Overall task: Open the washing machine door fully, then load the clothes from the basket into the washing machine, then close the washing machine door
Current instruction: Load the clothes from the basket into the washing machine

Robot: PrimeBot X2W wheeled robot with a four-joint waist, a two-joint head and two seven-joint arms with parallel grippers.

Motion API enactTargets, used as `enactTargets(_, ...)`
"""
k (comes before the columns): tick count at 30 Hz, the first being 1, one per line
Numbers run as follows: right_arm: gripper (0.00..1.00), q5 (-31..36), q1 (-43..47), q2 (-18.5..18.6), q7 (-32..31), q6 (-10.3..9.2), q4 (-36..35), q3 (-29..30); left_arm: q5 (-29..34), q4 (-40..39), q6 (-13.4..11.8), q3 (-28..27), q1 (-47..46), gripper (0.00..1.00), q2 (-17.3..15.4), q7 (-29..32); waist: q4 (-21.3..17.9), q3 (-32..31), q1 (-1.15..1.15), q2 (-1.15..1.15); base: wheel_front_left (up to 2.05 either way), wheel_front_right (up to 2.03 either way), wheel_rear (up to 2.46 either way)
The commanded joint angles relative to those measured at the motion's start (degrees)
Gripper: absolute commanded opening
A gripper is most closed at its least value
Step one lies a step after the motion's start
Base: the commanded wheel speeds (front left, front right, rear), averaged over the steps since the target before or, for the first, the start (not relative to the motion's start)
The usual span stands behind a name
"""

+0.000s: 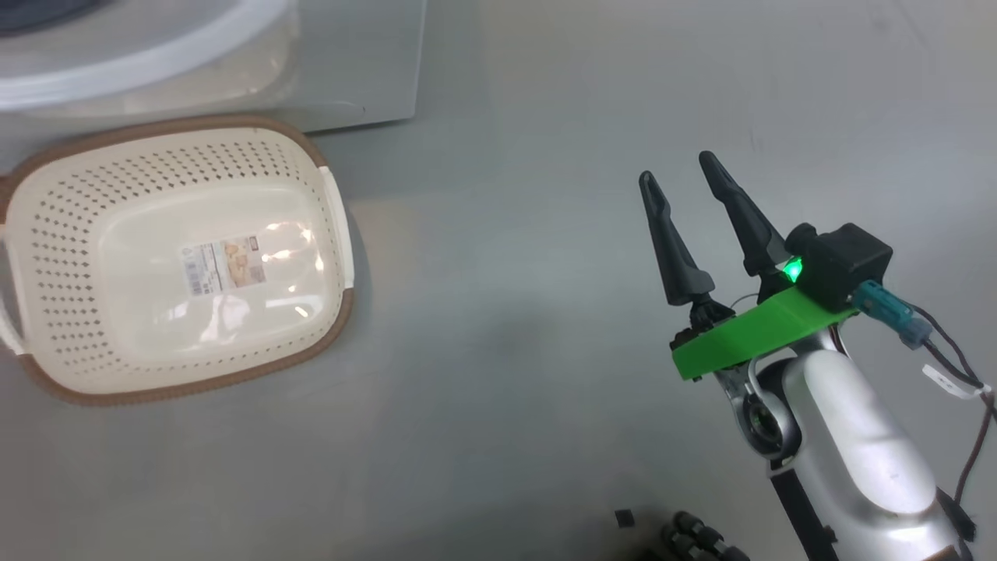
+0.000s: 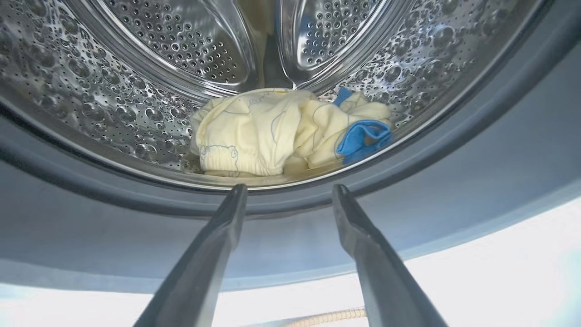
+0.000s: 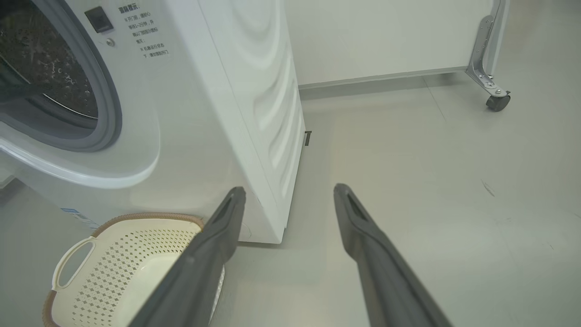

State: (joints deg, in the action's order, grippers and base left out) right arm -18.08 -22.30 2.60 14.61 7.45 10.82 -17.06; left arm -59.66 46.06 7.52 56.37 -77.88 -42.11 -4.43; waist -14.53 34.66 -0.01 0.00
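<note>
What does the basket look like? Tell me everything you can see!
The basket is cream plastic, a rounded rectangle with small diamond-shaped holes in its sloping sides. It has a brown woven-look rim and white handles at two ends. It is empty: its shiny bottom carries just a sticker. It sits upright on the grey floor, close by the front of the washing machine.
</note>
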Motion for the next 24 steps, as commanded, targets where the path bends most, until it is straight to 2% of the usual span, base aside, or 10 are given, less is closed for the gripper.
enactTargets(1, 1.0, 0.72, 1.52, 0.28, 0.39, 0.03, -1.2, -0.27, -1.21, -1.45, -0.03, -1.56, 0.27, 1.0, -2.86, -1.16, 2.09, -3.27, 0.01, 0.0, 0.0, 0.0, 0.0)
enactTargets(6, 1.0, 0.41, 3.1, 0.28, 0.39, 0.03, -0.86, 2.01, -6.83, -5.5, -0.03, -1.68, 7.19, 1.0, -2.25, -4.68, 4.43, -7.51, 0.01, 0.0, 0.0, 0.0, 0.0)
enactTargets(14, 1.0, 2.57, 5.9, 0.28, 0.39, 0.03, 0.47, 5.11, -8.39, -11.12, -0.39, -1.16, 18.45, 1.0, -2.2, -9.63, 7.75, -14.94, 0.01, 0.0, 0.0, 0.0, 0.0)
enactTargets(20, 1.0, 3.49, 8.27, 0.28, 0.39, 0.03, 1.26, 6.35, -7.06, -16.5, -3.62, -3.44, 26.31, 1.0, -1.41, -10.5, 10.19, -20.65, 0.01, 0.0, 0.0, 0.0, 0.0)
enactTargets(24, 1.0, 3.76, 10.25, 0.28, 0.39, 0.03, 1.94, 6.43, -5.01, -22.31, -6.64, -9.56, 34.45, 1.0, -0.15, -10.54, 12.08, -25.02, 0.01, 0.0, 0.0, 0.0, 0.0)
